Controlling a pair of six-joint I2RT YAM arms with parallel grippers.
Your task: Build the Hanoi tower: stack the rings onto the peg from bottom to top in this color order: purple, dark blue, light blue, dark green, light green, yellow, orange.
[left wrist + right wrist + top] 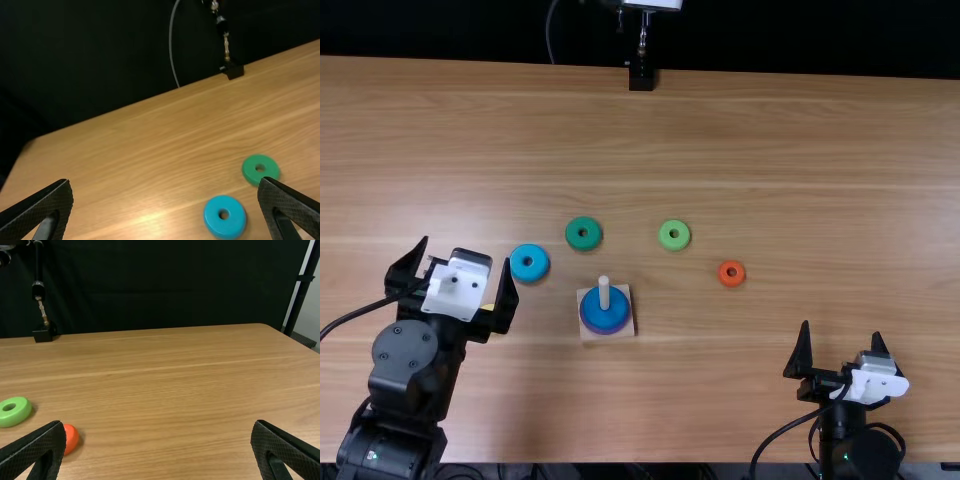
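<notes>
Left gripper [466, 250], left: jaws wide open! | Right gripper [841, 330], lower right: open too! | Dark blue [605, 321] over purple [604, 333] on peg [604, 292], left of centre | Light blue [537, 271], dark green [591, 242] centre-left; light green [681, 243] centre; orange [738, 279] centre-right

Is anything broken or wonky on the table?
Nothing looks odd. The round dark blue ring sits level on the purple ring, around the pale upright peg. The light blue ring, dark green ring, light green ring and orange ring lie flat.
</notes>
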